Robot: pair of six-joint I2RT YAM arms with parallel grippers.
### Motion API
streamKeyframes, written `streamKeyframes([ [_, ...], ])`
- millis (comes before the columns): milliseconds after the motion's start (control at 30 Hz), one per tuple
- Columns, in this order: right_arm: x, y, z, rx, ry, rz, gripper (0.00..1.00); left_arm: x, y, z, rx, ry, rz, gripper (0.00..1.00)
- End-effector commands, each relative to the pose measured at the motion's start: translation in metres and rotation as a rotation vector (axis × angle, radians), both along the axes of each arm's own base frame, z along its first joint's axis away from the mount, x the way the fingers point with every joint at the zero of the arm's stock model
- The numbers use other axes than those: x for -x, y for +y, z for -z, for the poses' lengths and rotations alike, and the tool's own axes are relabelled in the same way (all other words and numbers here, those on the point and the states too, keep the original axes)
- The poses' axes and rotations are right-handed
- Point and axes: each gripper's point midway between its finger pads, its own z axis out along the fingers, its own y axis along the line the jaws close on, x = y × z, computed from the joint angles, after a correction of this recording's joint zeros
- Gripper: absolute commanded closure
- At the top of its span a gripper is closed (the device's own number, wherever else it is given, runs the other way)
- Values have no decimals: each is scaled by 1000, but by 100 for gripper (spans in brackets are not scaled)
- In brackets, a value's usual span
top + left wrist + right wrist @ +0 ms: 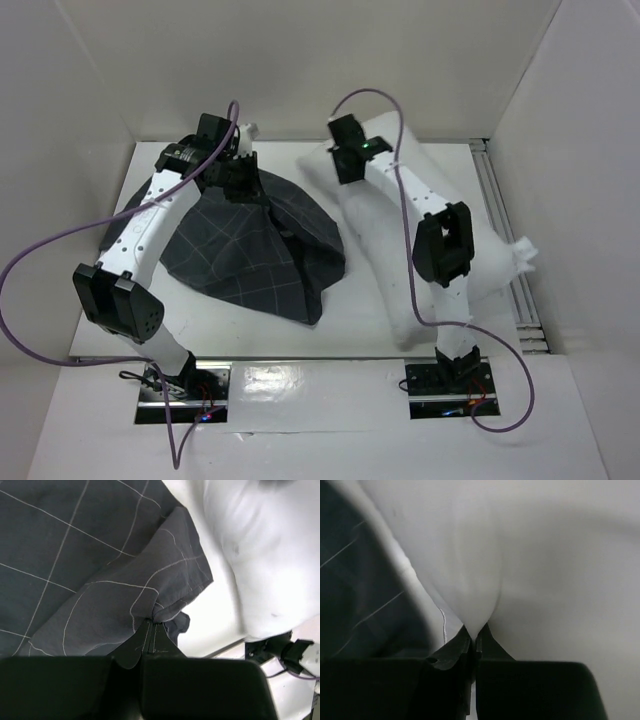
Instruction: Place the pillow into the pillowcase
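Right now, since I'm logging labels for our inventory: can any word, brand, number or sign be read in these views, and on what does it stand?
No text can be read in any view.
pillow: plain white, no print visible.
corner flap at the pillow's right end: too small to read, if it carries anything.
pillowcase: only a grid of thin light lines, no lettering.

The pillowcase [250,250] hides its far edge under the left arm [150,215]; at the right wrist, the pillow [545,555] looks blurred, running off top and right.

No legible text, apparently.
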Motion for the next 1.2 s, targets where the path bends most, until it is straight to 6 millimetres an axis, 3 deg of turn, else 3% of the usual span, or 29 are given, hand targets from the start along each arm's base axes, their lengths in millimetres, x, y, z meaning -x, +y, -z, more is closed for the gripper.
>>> streamKeyframes([
  [0, 61, 81, -59, -27, -137, -264, 100, -6, -2, -8, 32, -20, -13, 100],
  [33, 67, 72, -60, -16, -131, -231, 99, -8, -2, -9, 36, -30, -13, 100],
  [67, 74, 66, -61, -10, -120, -211, 54, -6, -4, -6, 40, -17, -6, 100],
  [100, 84, 54, -71, -28, -127, -153, 35, -6, -4, -2, 39, -13, -6, 100],
  [133, 90, 44, -79, -26, -145, -118, 23, -7, -6, -4, 49, -19, 1, 100],
  [200, 104, 30, -93, -58, -174, -73, 10, -5, -7, -1, 59, -2, 1, 100],
  [300, 135, -6, -110, -175, -193, 25, 12, -6, -9, 5, 62, 11, 6, 100],
  [333, 140, -22, -90, -167, -153, 73, 12, -6, -9, 5, 58, 7, 13, 100],
  [367, 142, -33, -85, -154, -145, 112, 12, -6, -9, 5, 58, 7, 13, 100],
  [433, 138, -51, -70, -122, -109, 197, 12, -7, -7, 6, 49, 4, 5, 100],
  [467, 138, -76, -64, -52, -94, 286, 11, -10, -6, 3, 44, -9, -1, 100],
  [567, 123, -112, -56, 9, -83, 420, 9, -12, -1, 3, 37, -12, -16, 100],
  [633, 113, -123, -50, -10, -75, 451, 9, -12, -1, 3, 37, -12, -16, 100],
  [733, 97, -144, -34, -64, -51, 497, 13, -8, 0, -1, 40, -20, -16, 100],
  [800, 106, -141, 0, -126, 32, 520, 25, -10, 3, -1, 40, -21, -25, 100],
  [833, 114, -139, 10, -145, 48, 522, 61, -9, 4, -4, 38, -33, -19, 100],
  [867, 138, -143, 28, -155, 76, 558, 87, -10, 7, -4, 38, -34, -28, 100],
  [900, 148, -148, 32, -163, 68, 587, 100, -10, 7, -4, 38, -34, -28, 100],
  [933, 156, -152, 32, -172, 46, 612, 100, -9, 7, -7, 40, -42, -28, 100],
  [967, 166, -156, 16, -201, -7, 627, 100, -9, 12, -6, 32, -39, -29, 100],
  [1033, 190, -170, 14, -185, -27, 689, 100, -9, 12, -6, 27, -43, -22, 100],
  [1067, 197, -174, -8, -214, -86, 699, 100, -9, 17, -4, 24, -33, -34, 100],
  [1167, 220, -187, -22, -197, -106, 743, 100, -12, 25, -4, 19, -38, -48, 100],
])
